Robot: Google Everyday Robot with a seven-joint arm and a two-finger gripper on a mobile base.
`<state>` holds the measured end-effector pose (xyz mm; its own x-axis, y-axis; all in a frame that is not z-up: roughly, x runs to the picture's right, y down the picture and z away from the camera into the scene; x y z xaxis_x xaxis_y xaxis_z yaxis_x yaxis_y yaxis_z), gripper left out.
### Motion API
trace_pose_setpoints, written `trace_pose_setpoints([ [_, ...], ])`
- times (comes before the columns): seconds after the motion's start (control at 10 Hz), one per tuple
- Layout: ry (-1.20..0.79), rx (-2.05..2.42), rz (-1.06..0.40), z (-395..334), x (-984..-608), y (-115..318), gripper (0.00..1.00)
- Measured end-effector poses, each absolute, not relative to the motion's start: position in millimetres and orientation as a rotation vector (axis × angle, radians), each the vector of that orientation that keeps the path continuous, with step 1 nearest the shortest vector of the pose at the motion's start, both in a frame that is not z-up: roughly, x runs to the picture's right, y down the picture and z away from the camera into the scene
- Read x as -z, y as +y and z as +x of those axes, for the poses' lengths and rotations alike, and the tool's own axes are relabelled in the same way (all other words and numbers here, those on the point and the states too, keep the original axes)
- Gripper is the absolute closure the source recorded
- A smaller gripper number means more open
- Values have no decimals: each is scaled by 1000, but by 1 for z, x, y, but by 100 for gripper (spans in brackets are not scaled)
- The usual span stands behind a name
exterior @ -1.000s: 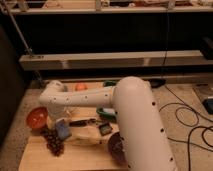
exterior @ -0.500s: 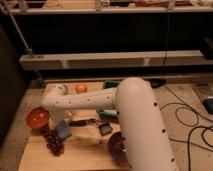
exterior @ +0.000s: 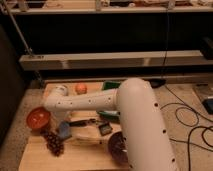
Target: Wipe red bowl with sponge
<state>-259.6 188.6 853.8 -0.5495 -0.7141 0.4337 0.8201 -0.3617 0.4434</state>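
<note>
Wooden table; jaws at sponge beside red bowl; open or closed, unclear

- The left bowl sits on the counter, at its left edge.
- The sponge lies just right of that bowl, nearer the front.
- The gripper is down at the sponge's back side.
- Grapes lie before the sponge.
- A fruit sits near the back edge.
- The right bowl stands near the front edge, partly behind the arm.
</note>
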Motion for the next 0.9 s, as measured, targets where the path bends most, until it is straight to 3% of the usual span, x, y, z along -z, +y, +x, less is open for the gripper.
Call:
trace_pose_setpoints([
  [0.3,-798,2025,-194,-264,-848,184,96],
  [0.4,-803,2029,-195,-265,-847,182,100],
  [0.6,-809,2035,-191,-266,-842,173,100],
  [0.9,-814,2098,-177,-270,-802,128,100],
])
